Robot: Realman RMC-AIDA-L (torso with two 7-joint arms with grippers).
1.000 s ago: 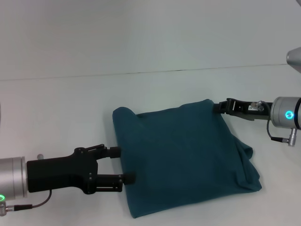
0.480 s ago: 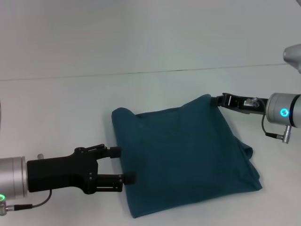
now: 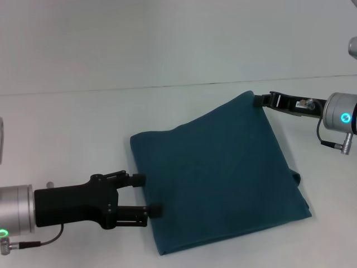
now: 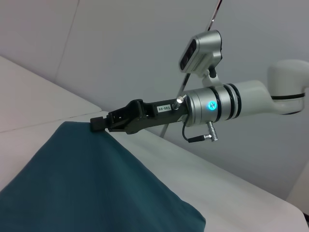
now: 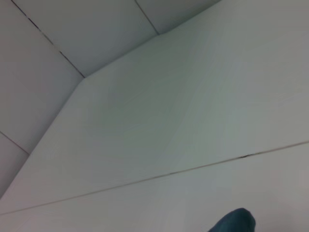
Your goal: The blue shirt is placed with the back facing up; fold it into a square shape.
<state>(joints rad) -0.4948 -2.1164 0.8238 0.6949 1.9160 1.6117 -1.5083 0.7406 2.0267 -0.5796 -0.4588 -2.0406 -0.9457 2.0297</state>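
Nearest the robot, the left gripper reaches in from the left, its two black fingers spread apart and hovering above the near left edge of the blue shirt; both fingertips hang in the air above the cloth edge, with nothing clamped between them. Stretching away from this open claw, the dark teal shirt lies folded into a rough four-sided shape on the white table, plain side up, its near right corner flat on the surface. A small fold of cloth pokes out along the right edge. Farther off, at the shirt's far right corner, the right gripper is clenched on the fabric, pulling that corner up into a raised peak above the table. The left wrist view shows this same pinch, with the cloth sloping down from the black fingertips.
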